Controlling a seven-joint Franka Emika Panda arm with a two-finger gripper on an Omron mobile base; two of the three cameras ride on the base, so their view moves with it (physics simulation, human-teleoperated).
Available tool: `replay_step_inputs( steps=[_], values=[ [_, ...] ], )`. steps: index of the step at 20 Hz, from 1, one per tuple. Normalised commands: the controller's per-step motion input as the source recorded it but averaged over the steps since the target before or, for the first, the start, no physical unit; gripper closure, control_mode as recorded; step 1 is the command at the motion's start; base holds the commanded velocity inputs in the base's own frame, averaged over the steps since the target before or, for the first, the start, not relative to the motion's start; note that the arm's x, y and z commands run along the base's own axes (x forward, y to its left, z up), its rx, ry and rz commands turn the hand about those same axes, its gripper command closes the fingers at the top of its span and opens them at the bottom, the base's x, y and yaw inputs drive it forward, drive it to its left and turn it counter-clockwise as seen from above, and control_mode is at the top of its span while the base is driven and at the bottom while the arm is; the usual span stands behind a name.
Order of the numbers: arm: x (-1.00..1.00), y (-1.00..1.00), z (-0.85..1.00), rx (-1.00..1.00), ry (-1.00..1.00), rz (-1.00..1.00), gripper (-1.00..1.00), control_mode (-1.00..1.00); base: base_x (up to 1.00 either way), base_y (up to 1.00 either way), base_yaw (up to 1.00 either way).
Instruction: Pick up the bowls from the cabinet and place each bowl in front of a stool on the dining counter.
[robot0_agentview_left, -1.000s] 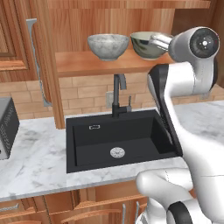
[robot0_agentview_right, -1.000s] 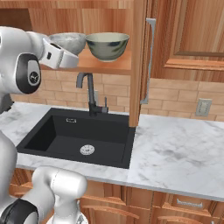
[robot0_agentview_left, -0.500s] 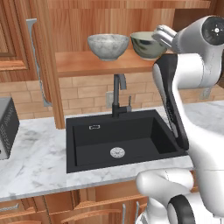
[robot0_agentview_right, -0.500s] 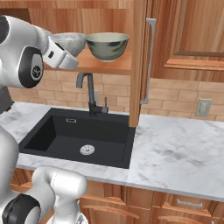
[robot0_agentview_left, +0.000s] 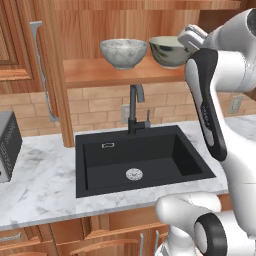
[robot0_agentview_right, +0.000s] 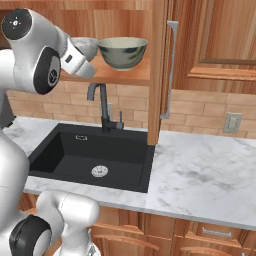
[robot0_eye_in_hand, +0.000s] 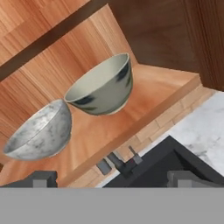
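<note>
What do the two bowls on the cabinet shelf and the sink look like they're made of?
Grey bowl: looks like stone or speckled stoneware, mottled grey-white, matte.
Patterned bowl: probably glazed ceramic, with a smooth cream inside and dark blue-green marks outside.
Sink: matte black, perhaps composite or coated metal; its drain looks like silver metal.
Shelf: reddish wood grain.

The cabinet (robot0_agentview_left: 105, 70) is reddish-brown wood with visible grain and a soft sheen, and its door carries a silver metal bar handle (robot0_agentview_right: 171, 60). On its shelf, one bowl (robot0_eye_in_hand: 41, 131) looks like speckled grey-white stone with a matt finish, while the other bowl (robot0_eye_in_hand: 103, 85) is glazed ceramic, cream inside and dark-patterned outside. Below, the sink (robot0_agentview_left: 137, 160) and faucet (robot0_agentview_left: 135, 107) are matt black, set in a smooth white-grey veined marble worktop (robot0_agentview_right: 200, 170) against a brick-look wall (robot0_agentview_right: 200, 107).
</note>
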Motion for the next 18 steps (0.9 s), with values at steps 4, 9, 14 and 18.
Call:
replay_step_inputs(
  steps=[4,9,14,18],
  values=[
    [0.29,-0.02,0.0,0.0,0.09,0.09,-1.0,-1.0,0.0,0.0,0.0],
    [0.4,-0.01,-0.07,0.0,0.04,0.08,-1.0,-1.0,0.0,0.0,0.0],
    [0.47,-0.04,-0.13,0.0,0.0,0.01,-1.0,-1.0,0.0,0.0,0.0],
    [0.45,-0.09,-0.09,0.0,0.0,0.0,-1.0,-1.0,0.0,0.0,0.0]
  ],
)
